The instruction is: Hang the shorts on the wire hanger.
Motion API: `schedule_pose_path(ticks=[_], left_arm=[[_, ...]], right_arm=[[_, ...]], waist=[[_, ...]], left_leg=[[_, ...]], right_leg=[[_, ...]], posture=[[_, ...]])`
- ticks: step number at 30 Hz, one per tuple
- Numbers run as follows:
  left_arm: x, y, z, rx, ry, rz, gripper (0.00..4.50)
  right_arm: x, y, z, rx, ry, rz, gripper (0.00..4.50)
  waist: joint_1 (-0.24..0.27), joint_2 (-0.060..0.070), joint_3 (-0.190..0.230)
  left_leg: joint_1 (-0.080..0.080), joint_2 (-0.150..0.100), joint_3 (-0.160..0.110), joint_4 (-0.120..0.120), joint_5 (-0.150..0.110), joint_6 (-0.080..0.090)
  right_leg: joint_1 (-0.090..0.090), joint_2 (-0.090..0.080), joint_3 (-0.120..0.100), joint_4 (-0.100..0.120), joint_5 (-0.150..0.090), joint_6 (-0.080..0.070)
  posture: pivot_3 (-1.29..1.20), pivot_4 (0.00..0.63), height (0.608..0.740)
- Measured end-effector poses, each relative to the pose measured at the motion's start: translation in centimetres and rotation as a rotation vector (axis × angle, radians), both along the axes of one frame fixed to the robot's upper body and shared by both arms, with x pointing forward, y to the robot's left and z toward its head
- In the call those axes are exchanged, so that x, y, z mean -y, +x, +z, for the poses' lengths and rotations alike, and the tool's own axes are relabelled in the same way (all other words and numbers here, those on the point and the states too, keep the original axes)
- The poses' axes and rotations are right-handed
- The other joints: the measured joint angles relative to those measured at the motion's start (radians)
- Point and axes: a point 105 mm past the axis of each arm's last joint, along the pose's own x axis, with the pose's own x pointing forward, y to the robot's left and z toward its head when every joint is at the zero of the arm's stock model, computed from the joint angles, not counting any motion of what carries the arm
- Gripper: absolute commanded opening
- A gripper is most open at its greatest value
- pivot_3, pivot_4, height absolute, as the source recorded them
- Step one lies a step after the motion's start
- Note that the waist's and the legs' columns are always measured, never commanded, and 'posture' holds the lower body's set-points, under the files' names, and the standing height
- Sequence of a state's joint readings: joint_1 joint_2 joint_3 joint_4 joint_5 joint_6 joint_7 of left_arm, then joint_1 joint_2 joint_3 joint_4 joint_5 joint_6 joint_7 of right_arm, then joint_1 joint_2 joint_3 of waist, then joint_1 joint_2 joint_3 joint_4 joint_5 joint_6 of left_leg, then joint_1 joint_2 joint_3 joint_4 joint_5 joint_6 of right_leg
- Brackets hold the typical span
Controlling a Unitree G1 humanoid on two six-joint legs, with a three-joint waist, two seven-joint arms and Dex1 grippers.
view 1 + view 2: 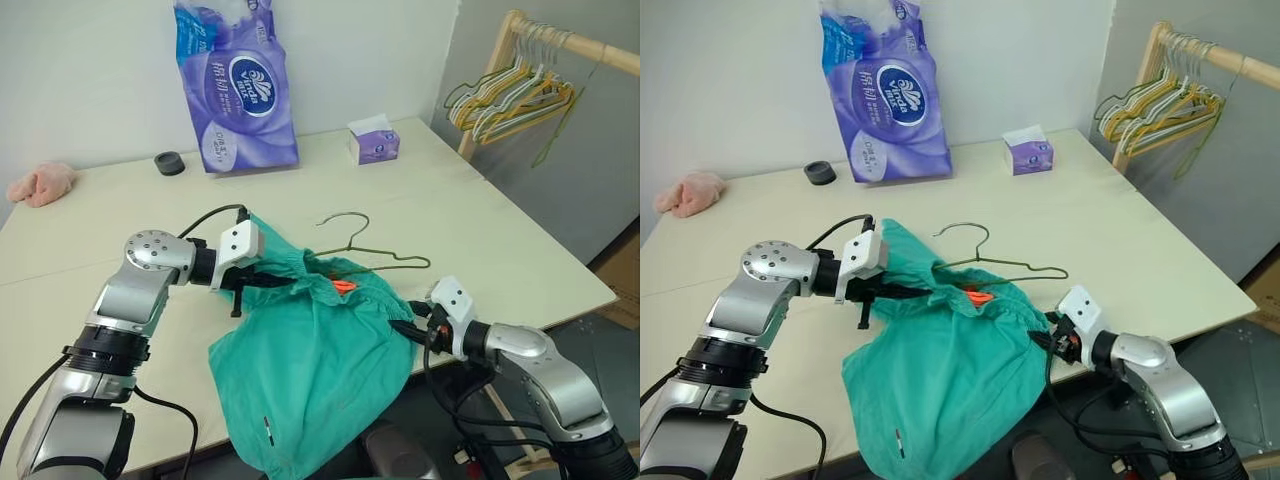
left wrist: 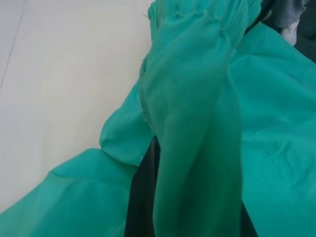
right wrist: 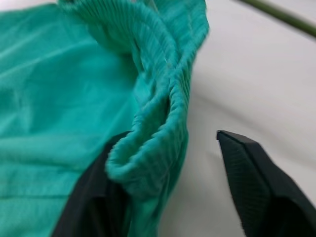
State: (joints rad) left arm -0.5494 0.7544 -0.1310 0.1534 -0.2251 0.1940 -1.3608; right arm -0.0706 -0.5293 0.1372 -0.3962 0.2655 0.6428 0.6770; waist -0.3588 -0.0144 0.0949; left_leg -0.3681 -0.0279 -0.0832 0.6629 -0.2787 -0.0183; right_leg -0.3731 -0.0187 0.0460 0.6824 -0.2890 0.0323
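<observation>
The teal-green shorts (image 1: 310,370) lie bunched near the table's front edge, one leg hanging over it. An orange drawstring tie (image 1: 343,287) shows at the waistband. My left gripper (image 1: 283,281) is shut on the left part of the gathered waistband (image 2: 197,98), and its dark finger (image 2: 143,197) shows under the cloth. At the right end of the waistband, my right gripper (image 1: 405,328) stands open. The waistband (image 3: 158,143) lies against one of its fingers, and the other finger (image 3: 256,187) stands apart over bare table. The wire hanger's left end is inside the shorts' waist opening, and its right end is still outside, over the table.
A purple tissue pack (image 1: 238,85), a small tissue box (image 1: 375,145) and a black round lid (image 1: 170,163) stand at the back. A pink cloth lump (image 1: 42,183) is at the far left. A wooden rack with several hangers (image 1: 515,95) stands beyond the table's right edge (image 1: 560,270).
</observation>
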Motion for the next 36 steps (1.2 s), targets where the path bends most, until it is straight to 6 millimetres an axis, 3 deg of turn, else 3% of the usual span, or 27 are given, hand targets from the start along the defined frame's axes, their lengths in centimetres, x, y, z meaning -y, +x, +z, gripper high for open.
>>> schedule_pose_path(ticks=[7, 12, 15, 23, 36], left_arm=[[-0.4, -0.4, -0.1, -0.023, -0.043, 0.054, 0.0], [-0.3, -1.3, 1.9, -0.05, -0.148, 0.083, 0.0], [-0.5, -2.0, 2.7, -0.065, -0.171, 0.081, 0.0], [-1.0, -4.4, 2.8, -0.126, -0.137, 0.039, 0.0], [-2.0, -4.7, 2.6, -0.081, -0.037, -0.001, 0.0]], right_arm=[[0.9, 0.1, 0.5, 0.004, 0.033, -0.016, 0.05], [2.8, 2.9, 3.1, 0.05, 0.092, -0.053, 0.05], [3.7, 3.5, 4.3, 0.046, 0.122, -0.048, 0.05], [4.1, 3.1, 4.4, -0.094, 0.198, 0.007, 0.05], [3.8, 2.6, 4.7, -0.114, 0.207, 0.04, 0.05]], waist=[[0.001, 0.0, 0.0], [0.0, 0.0, 0.0], [0.001, 0.0, 0.0], [0.006, 0.0, 0.0], [0.023, 0.0, 0.0]], left_leg=[[0.0, 0.0, 0.0, 0.0, 0.0, 0.0], [0.0, 0.0, 0.0, 0.0, 0.0, 0.0], [0.0, 0.0, 0.0, -0.001, 0.0, 0.0], [0.001, 0.0, 0.001, 0.0, 0.0, 0.0], [0.001, 0.0, 0.002, 0.0, 0.0, 0.0]], right_leg=[[0.0, 0.0, 0.0, 0.0, 0.0, 0.0], [0.0, 0.0, 0.0, 0.0, 0.0, 0.0], [0.0, 0.0, -0.001, 0.0, 0.0, 0.0], [0.0, 0.0, 0.0, 0.0, 0.0, 0.0], [0.0, 0.0, 0.002, 0.0, 0.0, 0.0]], posture=[[-0.38, 0.048, 0.74], [-0.37, 0.046, 0.74], [-0.36, 0.044, 0.74], [-0.36, 0.042, 0.74], [-0.37, 0.041, 0.74]])
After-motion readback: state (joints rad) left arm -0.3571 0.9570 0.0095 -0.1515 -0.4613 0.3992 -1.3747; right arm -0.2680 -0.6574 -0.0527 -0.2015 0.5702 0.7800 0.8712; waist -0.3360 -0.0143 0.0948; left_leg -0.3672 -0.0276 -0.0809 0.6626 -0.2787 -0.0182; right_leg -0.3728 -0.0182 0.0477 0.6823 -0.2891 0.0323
